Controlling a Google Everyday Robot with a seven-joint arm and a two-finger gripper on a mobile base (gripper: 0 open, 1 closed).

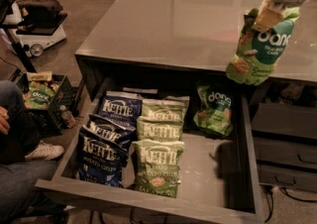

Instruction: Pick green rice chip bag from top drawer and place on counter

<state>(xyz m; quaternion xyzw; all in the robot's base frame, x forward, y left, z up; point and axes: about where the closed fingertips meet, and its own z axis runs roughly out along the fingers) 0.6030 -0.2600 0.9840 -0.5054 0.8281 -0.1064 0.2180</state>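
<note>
While it hangs above the right part of the counter's front edge, the robot's pale claw (267, 18) is closed on the top of the bright green rice chip bag (258, 49) with white "dang" lettering. The bag hangs in the air, a little tilted, and its lower end is over the dark edge of the large glossy grey-brown counter (168, 20). Whether it touches the surface, I cannot tell. The counter surface reflects a soft light.

Under the counter, the wide shallow grey top drawer (148, 199) stands open. On its pale bottom, at the left, dark blue "Kettle" bags (105, 144) lie in a column. Just beside them are olive-green "Kettle" bags (157, 156), each overlapping the next. A second green "dang" pouch (214, 114) rests at the back of the drawer near the right wall, apart from the Kettle bags.

Right of the drawer are narrower black drawer fronts (285, 143). On the brown floor (91, 12) at the left stands a black crate (52, 119) with one more green pouch inside. Near it are a person's leg in blue jeans (20, 183) and a pale shoe (44, 151).
</note>
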